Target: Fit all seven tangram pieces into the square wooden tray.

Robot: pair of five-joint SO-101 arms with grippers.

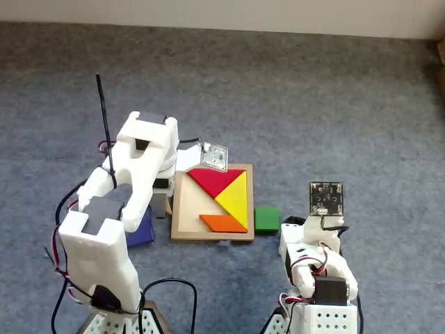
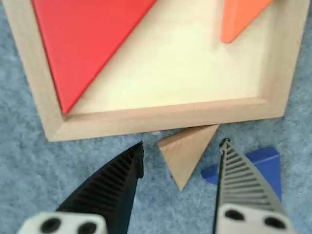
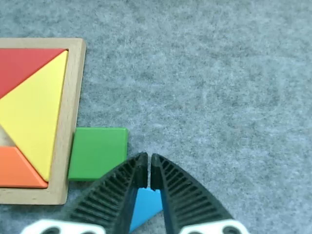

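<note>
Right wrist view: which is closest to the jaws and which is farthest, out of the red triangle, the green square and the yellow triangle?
Counting out from the right arm's jaws:
1. Green square, just outside the wooden tray, against its wall.
2. Yellow triangle, inside the tray, along the wall by the square.
3. Red triangle, inside the tray, beyond the yellow one.
</note>
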